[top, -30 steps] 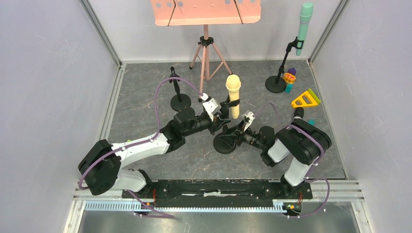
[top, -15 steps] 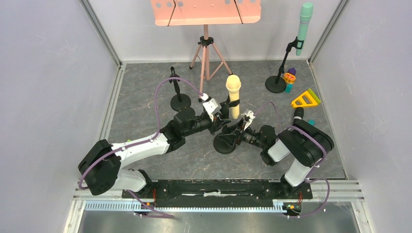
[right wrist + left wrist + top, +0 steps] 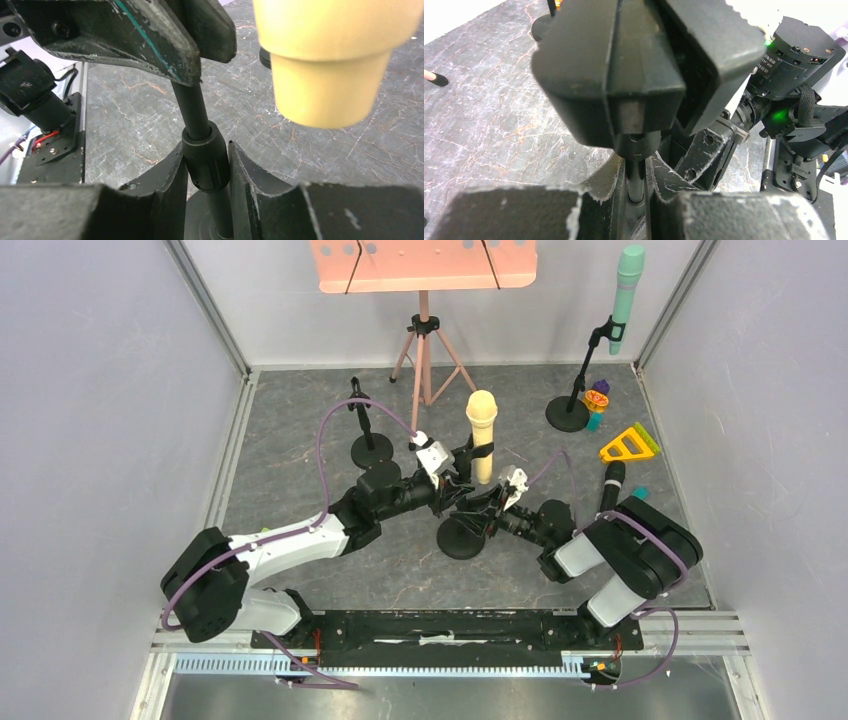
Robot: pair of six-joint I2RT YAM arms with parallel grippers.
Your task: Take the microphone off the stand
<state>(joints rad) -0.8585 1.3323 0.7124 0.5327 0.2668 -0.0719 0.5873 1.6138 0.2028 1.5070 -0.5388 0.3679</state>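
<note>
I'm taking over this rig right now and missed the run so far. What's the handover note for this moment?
Left gripper: shut on the thin pole of the microphone stand, higher up.
Right gripper: shut on the same pole's collar, lower down.
Yellow microphone: upright in the stand's clip; neither gripper holds it.
Done: both arms brace the stand.
Left: lift the microphone out of the clip.
</note>
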